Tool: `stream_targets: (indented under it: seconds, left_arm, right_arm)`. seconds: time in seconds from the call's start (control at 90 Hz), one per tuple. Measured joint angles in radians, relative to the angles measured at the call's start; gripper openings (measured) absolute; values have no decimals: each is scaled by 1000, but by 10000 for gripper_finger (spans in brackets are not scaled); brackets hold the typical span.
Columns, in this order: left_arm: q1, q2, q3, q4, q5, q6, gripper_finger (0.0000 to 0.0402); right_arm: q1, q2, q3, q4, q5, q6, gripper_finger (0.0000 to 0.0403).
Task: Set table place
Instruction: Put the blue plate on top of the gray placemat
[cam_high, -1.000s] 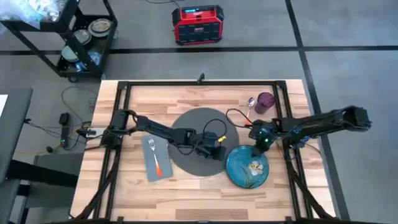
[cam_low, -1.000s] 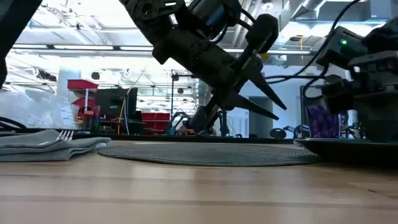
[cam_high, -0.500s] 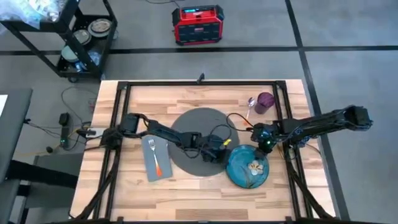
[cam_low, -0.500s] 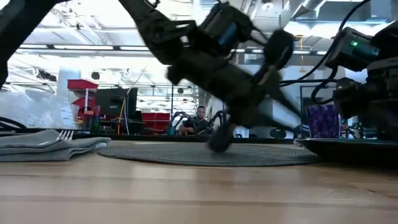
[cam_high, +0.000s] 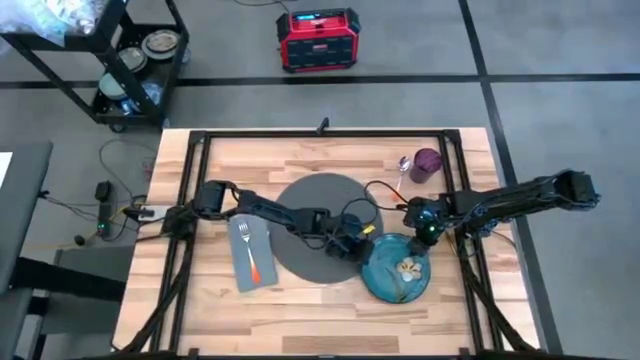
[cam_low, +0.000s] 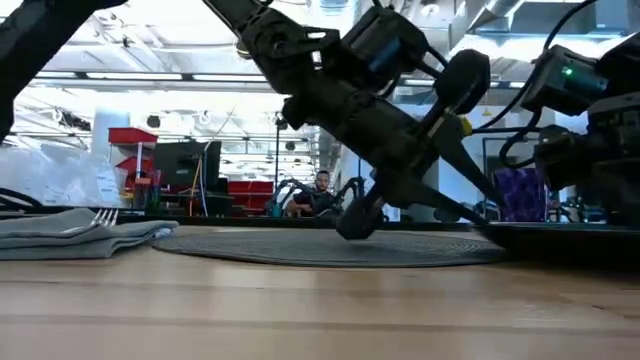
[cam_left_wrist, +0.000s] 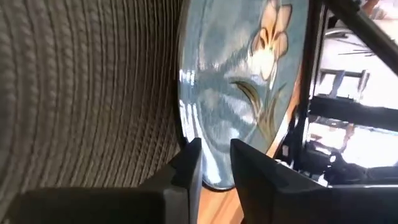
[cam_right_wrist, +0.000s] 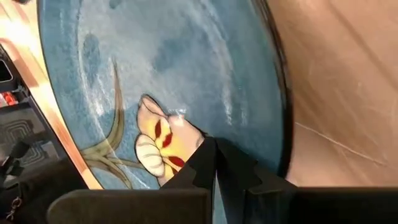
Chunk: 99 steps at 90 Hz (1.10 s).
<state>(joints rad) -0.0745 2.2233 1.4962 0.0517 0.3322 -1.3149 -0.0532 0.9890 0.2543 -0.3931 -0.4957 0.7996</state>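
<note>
Currently my left gripper (cam_high: 362, 247) sits low at the plate (cam_high: 398, 266) rim where it meets the mat (cam_high: 310, 215), fingers narrowly parted astride the edge. Right gripper (cam_high: 420, 236) hovers over the plate's far rim, fingers closed, empty. Plate rests on the surface (cam_high: 300, 310), right of the mat.

One mat (cam_high: 318, 225), one plate (cam_high: 398, 268), one napkin (cam_high: 250, 257), one fork (cam_high: 248, 250), one spoon (cam_high: 402, 167), one cup (cam_high: 427, 163)
</note>
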Motion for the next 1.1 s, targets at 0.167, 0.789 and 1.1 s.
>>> stream_targets:
  seconds: [0.167,0.789,1.1]
  left_arm:
    - [9,-31,-2,-30,-8,24,108]
    - [9,-30,-1,-147,-7,55,150]
    - [7,-29,-1,-120,-61,56,150]
  right_arm:
    - [0,-1,-15,15,-7,-1,0]
    - [0,0,-35,44,-28,4,0]
    - [-28,88,-34,122,-81,-13,0]
